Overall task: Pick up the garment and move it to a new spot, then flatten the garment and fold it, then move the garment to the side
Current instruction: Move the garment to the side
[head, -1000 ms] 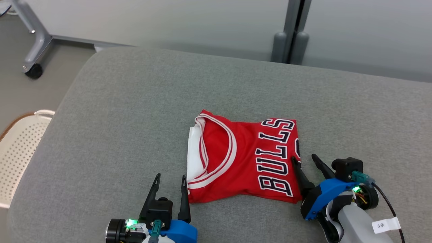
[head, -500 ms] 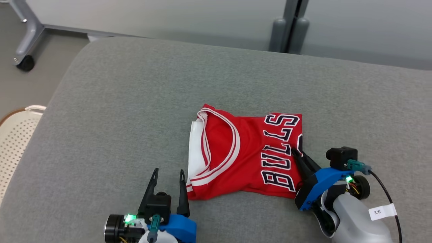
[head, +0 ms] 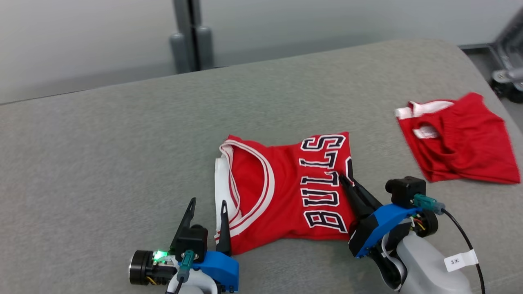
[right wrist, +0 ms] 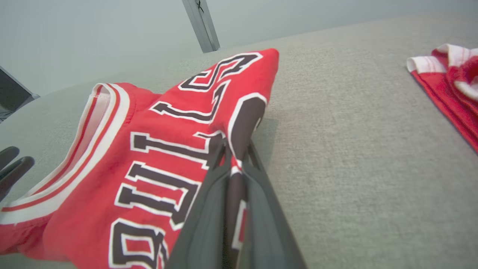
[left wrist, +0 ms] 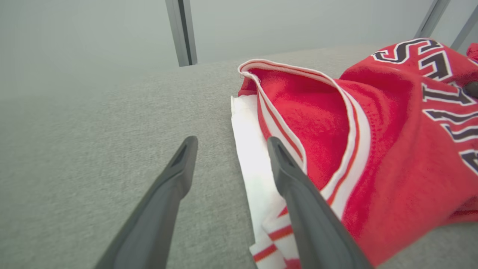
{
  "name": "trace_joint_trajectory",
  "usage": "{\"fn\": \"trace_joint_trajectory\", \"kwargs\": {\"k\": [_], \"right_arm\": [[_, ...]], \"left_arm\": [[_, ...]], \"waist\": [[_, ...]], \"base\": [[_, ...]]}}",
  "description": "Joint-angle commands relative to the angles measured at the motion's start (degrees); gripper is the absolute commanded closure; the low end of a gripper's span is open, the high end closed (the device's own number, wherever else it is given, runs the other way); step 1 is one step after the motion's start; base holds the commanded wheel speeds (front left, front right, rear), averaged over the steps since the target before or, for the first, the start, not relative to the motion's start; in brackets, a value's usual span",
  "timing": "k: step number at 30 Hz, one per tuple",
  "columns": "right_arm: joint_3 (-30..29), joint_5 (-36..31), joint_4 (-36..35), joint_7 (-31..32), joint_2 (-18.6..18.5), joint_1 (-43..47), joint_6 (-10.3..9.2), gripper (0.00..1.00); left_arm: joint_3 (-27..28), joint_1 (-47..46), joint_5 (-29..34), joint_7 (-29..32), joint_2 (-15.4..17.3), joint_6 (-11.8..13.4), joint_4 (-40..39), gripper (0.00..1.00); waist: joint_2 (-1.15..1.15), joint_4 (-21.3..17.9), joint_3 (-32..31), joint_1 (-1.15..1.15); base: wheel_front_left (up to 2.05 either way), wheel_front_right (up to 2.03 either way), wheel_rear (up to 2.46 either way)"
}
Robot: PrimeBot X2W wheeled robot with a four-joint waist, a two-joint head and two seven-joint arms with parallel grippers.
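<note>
Right jaws clamp jersey (head: pixel 282 196) right edge; left jaws apart at left edge; broad cushion (head: pixel 102 155) leftward.

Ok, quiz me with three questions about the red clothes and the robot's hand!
1. Where are the shorts from the shirt? A to its right B to its left C on top
2. How many red clothes lie on the grey cushion? A one B two C four
3. What is the right gripper doing? A standing open B pinching the shirt's edge C holding the shorts
Answers: 1 A, they lie apart on the right; 2 B, shirt plus shorts; 3 B, its fingers are shut on cloth.
</note>
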Motion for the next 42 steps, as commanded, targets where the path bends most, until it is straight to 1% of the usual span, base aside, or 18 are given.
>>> {"fn": "trace_joint_trajectory", "kwargs": {"k": [1, 4, 8, 10, 13, 17, 23, 29, 34, 37, 38, 39, 40, 42], "right_arm": [[0.1, 0.3, -0.2, -0.3, -0.6, 1.0, -0.01, 1.0], [1.1, 0.9, -0.8, -0.3, -1.2, 0.2, 0.0, 1.0], [1.8, 1.7, -1.5, -0.3, -1.7, -0.2, 0.0, 1.0], [1.9, 2.0, -1.4, -0.3, -2.2, -0.8, 0.0, 1.0], [1.7, 1.4, -1.3, -0.3, -3.3, -2.2, 0.0, 1.0], [2.0, -1.4, -0.5, -0.3, -6.9, -5.3, 0.0, 1.0], [-0.2, -5.7, 5.1, -0.3, -15.6, -11.4, -0.01, 1.0], [-4.8, -11.0, 11.4, -0.3, -25.2, -16.2, -0.01, 1.0], [-9.6, -14.7, 16.6, -0.3, -30.5, -18.2, -0.01, 1.0], [-13.1, -17.4, 19.3, -0.3, -32.5, -18.5, -0.03, 0.99], [-14.5, -18.1, 20.2, -0.3, -33.0, -18.5, -0.03, 0.7], [-16.2, -18.9, 20.7, -0.3, -33.6, -18.7, -0.03, 0.51], [-17.7, -19.8, 21.0, -0.3, -34.2, -18.7, -0.03, 0.0], [-21.2, -21.1, 22.3, -0.3, -34.0, -18.3, -0.02, 0.0]], "left_arm": [[-0.5, -0.9, -0.3, -0.1, 0.0, -0.1, 0.1, 0.0], [-0.6, -2.0, -0.7, -0.1, 0.0, 0.0, 0.6, 0.0], [-1.5, -3.1, -1.1, -0.1, 0.0, -0.1, 1.3, 0.0], [-1.8, -3.7, -1.4, -0.1, 0.0, 0.1, 1.7, 0.0], [-2.7, -4.4, -1.7, -0.1, 0.0, 0.2, 2.0, 0.0], [-4.3, -5.4, -1.9, -0.1, 0.1, -0.1, 2.5, 0.0], [-5.9, -5.9, -1.5, -0.1, 0.0, 0.6, 3.1, 0.0], [-5.9, -5.8, -1.4, -0.1, 0.0, 1.6, 2.3, 0.0], [-5.0, -6.1, -0.6, -0.1, -0.1, 2.1, 1.8, 0.0], [-4.4, -6.3, -0.5, -0.1, 0.0, 2.5, 1.2, 0.0], [-4.2, -6.4, -0.5, -0.1, 0.0, 2.6, 1.1, 0.0], [-4.1, -6.5, -0.3, -0.1, 0.0, 2.6, 0.9, 0.0], [-3.9, -6.5, -0.2, -0.1, 0.0, 2.7, 0.9, 0.0], [-3.5, -6.4, 0.1, -0.1, 0.0, 2.9, 0.7, 0.0]], "waist": [[-0.01, -5.7, -4.6, -0.01], [-0.01, -10.1, -3.9, -0.01], [-0.01, -14.4, -2.9, -0.01], [-0.01, -15.7, -2.4, -0.01], [-0.01, -15.8, -1.6, -0.01], [-0.01, -13.3, 0.0, -0.01], [-0.01, -6.2, 2.6, -0.01], [-0.01, 0.7, 4.7, -0.01], [-0.01, 4.1, 5.9, -0.01], [-0.01, 5.2, 6.3, -0.01], [-0.01, 5.5, 6.4, -0.01], [-0.01, 5.7, 6.4, -0.01], [-0.01, 5.9, 6.3, -0.01], [-0.01, 6.0, 6.1, -0.01]], "base": [[0.0, 0.0, 0.0], [0.0, 0.0, 0.0], [0.0, 0.0, 0.0], [0.0, 0.0, 0.0], [0.0, 0.0, 0.0], [0.0, 0.0, 0.0], [0.0, 0.0, 0.0], [0.0, 0.0, 0.0], [0.0, 0.0, 0.0], [0.0, 0.0, 0.0], [0.0, 0.0, 0.0], [0.0, 0.0, 0.0], [0.0, 0.0, 0.0], [0.0, 0.0, 0.0]]}}
